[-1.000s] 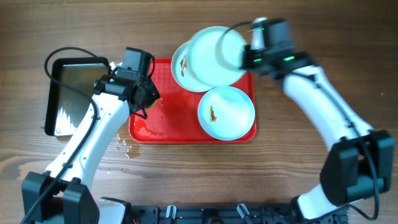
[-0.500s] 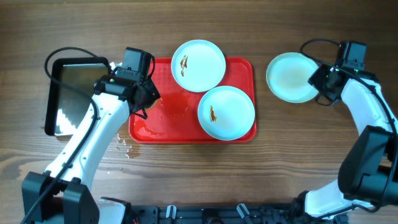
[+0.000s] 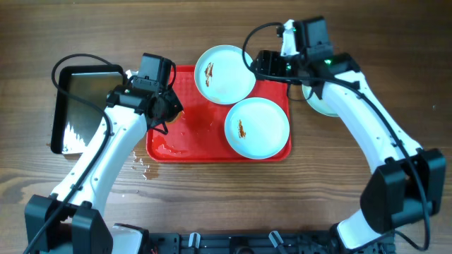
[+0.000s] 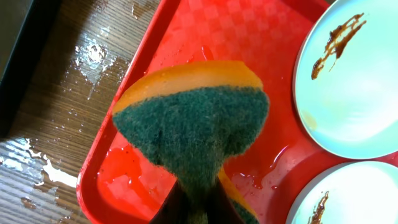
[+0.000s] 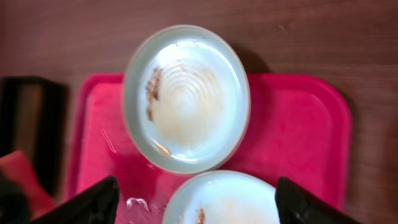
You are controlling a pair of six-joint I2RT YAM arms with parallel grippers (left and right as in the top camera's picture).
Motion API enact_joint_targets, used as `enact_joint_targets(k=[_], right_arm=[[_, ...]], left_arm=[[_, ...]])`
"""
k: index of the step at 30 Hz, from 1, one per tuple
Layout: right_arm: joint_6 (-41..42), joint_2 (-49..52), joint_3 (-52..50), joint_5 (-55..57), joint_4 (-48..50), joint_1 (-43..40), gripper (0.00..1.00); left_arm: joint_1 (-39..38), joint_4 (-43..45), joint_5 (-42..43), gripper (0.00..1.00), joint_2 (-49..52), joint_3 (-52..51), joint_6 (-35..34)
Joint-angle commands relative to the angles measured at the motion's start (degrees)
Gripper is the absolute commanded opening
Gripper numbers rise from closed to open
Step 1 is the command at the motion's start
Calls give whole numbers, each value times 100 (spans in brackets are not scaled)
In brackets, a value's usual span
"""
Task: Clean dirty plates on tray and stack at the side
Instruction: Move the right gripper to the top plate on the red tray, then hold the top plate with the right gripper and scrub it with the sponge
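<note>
Overhead: right gripper (image 3: 264,63) above tray (image 3: 169,147) edge

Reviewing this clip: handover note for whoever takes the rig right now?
Left hand shut on the sponge, above the tray's wet left end.
Right hand open, empty, over the rear plate.
Rear plate and front plate on the tray, both smeared.
Done: third plate on the table at right, partly hidden by the arm.
Left: wipe both, stack them there.
</note>
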Motion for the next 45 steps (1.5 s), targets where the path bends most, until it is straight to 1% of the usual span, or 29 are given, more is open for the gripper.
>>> enact_joint_targets(k=[1, 4, 5, 6, 7, 8, 9, 10, 12, 16, 17, 18, 20, 22, 24, 25, 28, 29, 31, 32, 33, 36, 40, 43, 44, 45], right_arm=[[-44, 717, 503, 817, 26, 173, 82], [181, 1329, 503, 1049, 566, 323, 82], [317, 1471, 503, 1049, 697, 348, 81], [481, 1687, 503, 1049, 817, 365, 76], [627, 1864, 501, 1047, 859, 367, 66], [669, 2037, 501, 1019, 909, 367, 49], [667, 2190, 498, 984, 973, 369, 38], [662, 2273, 498, 988, 1019, 372, 34], [664, 2363, 485, 986, 1073, 380, 34], [664, 2455, 476, 977, 1038, 428, 15], [664, 2455, 476, 826, 1051, 466, 6], [658, 2455, 476, 535, 1123, 511, 4], [640, 2455, 476, -267, 1443, 702, 4], [706, 2455, 476, -529, 1602, 951, 4], [708, 2455, 476, -501, 1405, 1154, 4], [710, 2455, 476, -391, 1241, 1244, 4], [706, 2455, 476, -96, 826, 1478, 4], [638, 2455, 476, -98, 739, 1532, 4], [234, 2455, 476, -94, 535, 1622, 4], [166, 2455, 476, -98, 417, 1650, 6], [170, 2455, 476, -98, 387, 1655, 4], [173, 2455, 476, -142, 376, 1655, 4], [326, 2455, 476, -142, 378, 1655, 4], [323, 2455, 476, -140, 372, 1655, 5], [321, 2455, 476, -140, 372, 1655, 4], [321, 2455, 476, -140, 367, 1655, 4]], left_arm=[[20, 17, 98, 4, 28, 55, -55], [20, -13, 258, 4, 37, 55, -52], [20, -9, 289, 4, 37, 55, -52], [20, 0, 286, 4, 37, 55, -52], [20, 2, 286, 4, 37, 55, -52], [20, 0, 286, 4, 37, 55, -52], [20, 2, 284, 4, 37, 55, -52], [20, 13, 284, 4, 37, 55, -50], [20, 0, 284, 4, 37, 55, -48], [20, -7, 284, 4, 37, 55, -48], [20, -7, 284, 4, 37, 55, -48], [20, -7, 284, 4, 37, 55, -48], [20, -4, 284, 4, 37, 55, -48], [20, -4, 280, 4, 37, 55, -28], [26, 70, 61, 4, 37, 55, 271], [26, 127, -66, 4, 37, 55, 275], [26, 398, -61, 4, 39, 55, 549], [26, 529, -59, 4, 39, 55, 647], [26, 601, -57, 4, 66, 55, 833], [24, 599, -33, 4, 122, 55, 876], [24, 603, 13, 4, 210, 52, 876], [24, 649, 205, 4, 758, 44, 876], [24, 955, 1128, 4, 1394, 44, 876], [24, 1235, 1259, 4, 1801, 44, 876], [24, 1322, 1419, 4, 1921, 44, 876], [20, 1425, 1810, 4, 2076, 44, 879]])
